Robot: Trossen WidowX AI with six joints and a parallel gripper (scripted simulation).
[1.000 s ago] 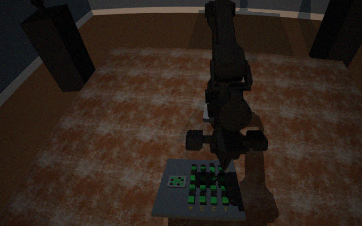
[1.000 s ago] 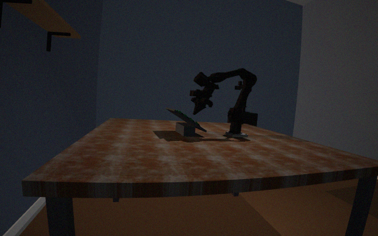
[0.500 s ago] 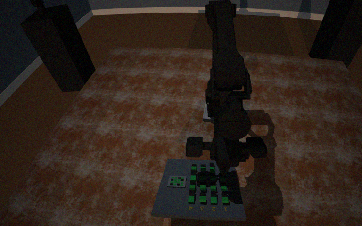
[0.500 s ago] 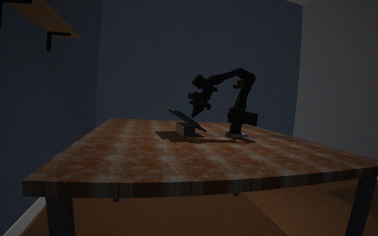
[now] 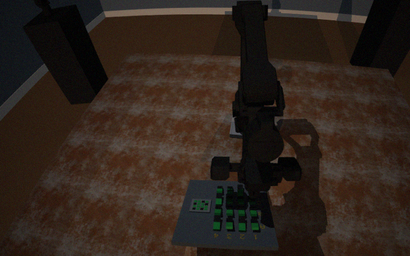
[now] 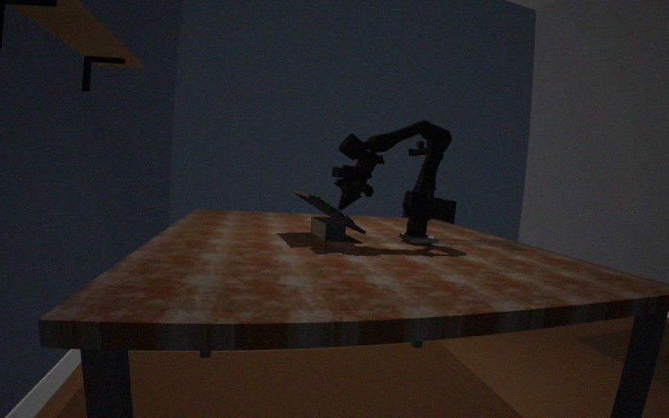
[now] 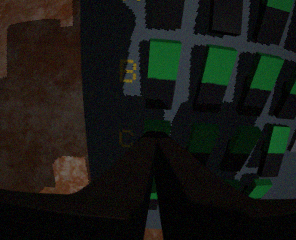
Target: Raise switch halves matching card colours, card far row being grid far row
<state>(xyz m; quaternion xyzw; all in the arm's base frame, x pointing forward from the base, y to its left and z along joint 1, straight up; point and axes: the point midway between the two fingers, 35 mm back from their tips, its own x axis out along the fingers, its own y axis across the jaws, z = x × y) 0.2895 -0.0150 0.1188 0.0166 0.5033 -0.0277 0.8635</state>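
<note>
The tilted grey panel [image 5: 184, 230] [image 7: 105, 107] carries a four-by-four grid of green and dark grey rocker switches. The small card [image 5: 200, 205] lies on the panel beside column 4; its squares are too small to read surely. My gripper [image 5: 254, 194] [image 6: 340, 208] [image 7: 154, 139] is shut and empty. Its tips are at the column 1 switch of row C [image 7: 157, 125], over its nearer part, and hide much of it. Contact cannot be told surely. The row B switch of column 1 [image 7: 163, 60] shows a bright green half. Shadow darkens row C; the fingers hide part of row D.
A block [image 6: 327, 228] supports the panel on the table [image 6: 255, 290]. The arm's base [image 6: 418, 239] stands behind the panel. Neighbouring switches stand close to the fingertips, including the column 2 switch of row C [image 7: 204, 138]. The arm's shadow crosses the panel.
</note>
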